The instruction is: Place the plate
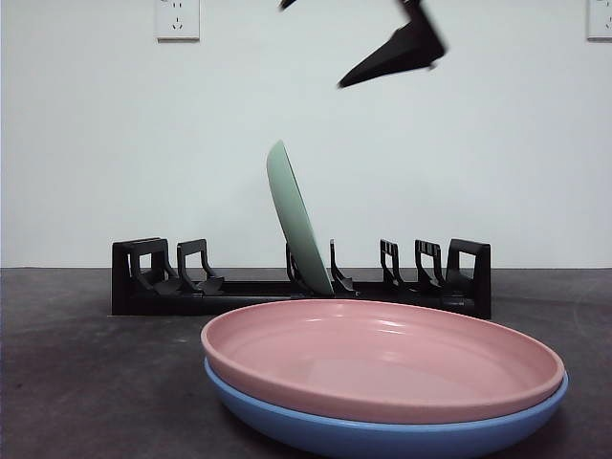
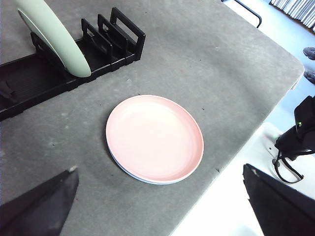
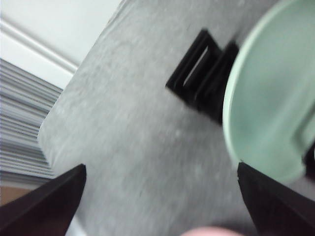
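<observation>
green plate [image 1: 297, 222] tilted in rack [image 1: 153, 277] slot | pink plate [image 1: 382, 359] stacked on blue plate [image 1: 382, 435] | both jaws wide, empty

Two wall sockets [image 1: 177, 19] high on white wall [image 1: 96, 143]; dark table [image 1: 76, 363].

Grey table [image 2: 206, 59] with black plate rack [image 1: 172, 287] and blue plate [image 1: 382, 435].

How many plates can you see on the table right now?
3. A green plate stands tilted in the black rack. A pink plate lies stacked on a blue plate in front of the rack. More could be hidden under the stack.
</observation>
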### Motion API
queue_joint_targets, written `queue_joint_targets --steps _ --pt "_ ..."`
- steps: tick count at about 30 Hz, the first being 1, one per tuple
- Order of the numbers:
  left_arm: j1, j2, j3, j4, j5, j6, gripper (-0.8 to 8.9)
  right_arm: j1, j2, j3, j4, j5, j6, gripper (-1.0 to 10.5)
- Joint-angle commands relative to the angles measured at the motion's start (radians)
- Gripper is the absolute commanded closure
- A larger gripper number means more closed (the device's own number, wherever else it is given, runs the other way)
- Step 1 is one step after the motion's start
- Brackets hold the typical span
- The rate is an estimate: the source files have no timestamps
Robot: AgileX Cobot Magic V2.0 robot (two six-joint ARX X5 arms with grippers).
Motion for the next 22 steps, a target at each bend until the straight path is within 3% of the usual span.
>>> queue_joint_targets --steps 1,8,15,22 --pt "-0.008 0.005 0.023 0.01 -0.002 0.0 2.83 0.008 0.114 0.124 0.01 -0.002 -0.011 4.7" --pt "-0.008 0.005 0.023 0.01 -0.002 -0.001 2.83 0.008 0.274 0.262 0.034 -0.002 -0.004 5.2" --pt "-0.008 0.005 0.023 0.01 -0.002 -0.002 2.83 0.01 0.344 0.272 0.063 0.01 0.015 5.2" --pt "-0.008 0.005 0.023 0.01 -0.002 -0.001 2.83 0.013 0.391 0.272 0.064 -0.019 0.006 6.6"
